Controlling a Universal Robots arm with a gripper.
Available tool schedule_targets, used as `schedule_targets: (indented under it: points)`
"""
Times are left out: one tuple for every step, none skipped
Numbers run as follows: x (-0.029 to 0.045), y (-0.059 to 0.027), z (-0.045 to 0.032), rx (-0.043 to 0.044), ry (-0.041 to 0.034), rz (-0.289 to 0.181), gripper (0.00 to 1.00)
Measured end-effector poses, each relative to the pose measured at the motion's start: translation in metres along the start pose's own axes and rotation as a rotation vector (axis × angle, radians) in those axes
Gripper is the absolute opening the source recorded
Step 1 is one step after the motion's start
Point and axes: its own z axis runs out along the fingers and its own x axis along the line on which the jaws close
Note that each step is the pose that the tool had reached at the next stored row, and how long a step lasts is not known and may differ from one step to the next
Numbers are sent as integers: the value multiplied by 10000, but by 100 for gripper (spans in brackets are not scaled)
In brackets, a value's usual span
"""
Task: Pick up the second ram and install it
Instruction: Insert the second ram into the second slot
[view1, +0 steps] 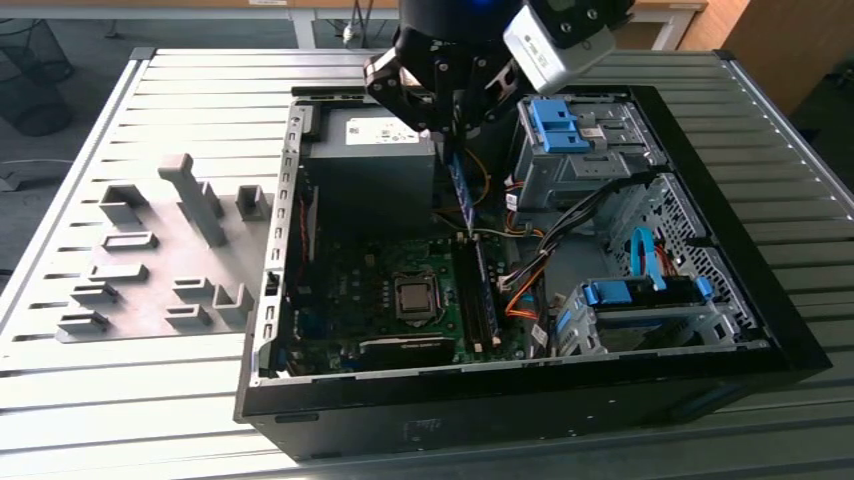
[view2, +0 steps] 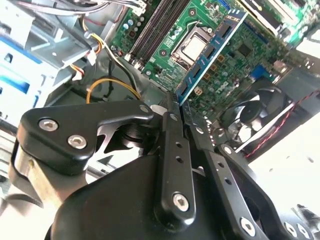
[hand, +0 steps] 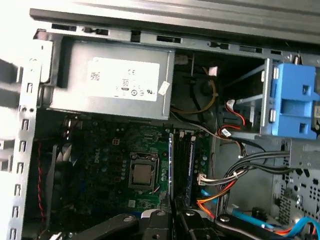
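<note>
1. Gripper (view1: 451, 125) clenched on the second ram (view1: 461, 185), fingers (view2: 172, 150) pinching one end of the thin blue board; held edge-on, hanging down from the jaws into the open computer case (view1: 747, 330).
2. In the second wrist view, the second ram (view2: 212, 50) running out from the fingertips over the motherboard (view2: 235, 75), crossing just beside the processor socket (view2: 192, 46).
3. In the first wrist view, the board (hand: 170, 165) standing on edge above the memory slots (hand: 182, 165), beside a stick already seated (hand: 190, 167) in the neighbouring slot.
4. Further out: grey power supply (view1: 371, 165) behind the gripper, blue drive brackets (view1: 558, 125) on the exterior view's right, grey fixture blocks (view1: 147, 270) on the table (view1: 80, 400) on the exterior view's left.
5. Progress, judged: pick-up done, stick lifted and carried over the slots. Left to do: seating. Board apparently still above its slot and still gripped, not pressed home.
</note>
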Motion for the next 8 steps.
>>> schedule_targets:
  points:
    - [0, 0, 2, 9, -6, 190, 14]
    - [0, 0, 3, 17, -11, 357, 14]
    - [0, 0, 4, 26, -16, 518, 14]
    - [0, 0, 3, 33, -18, 637, 14]
    - [0, 0, 4, 34, -19, 662, 14]
    - [0, 0, 4, 34, -19, 663, 14]
    - [0, 0, 4, 34, -20, 666, 14]
    - [0, 0, 4, 34, -20, 669, 14]
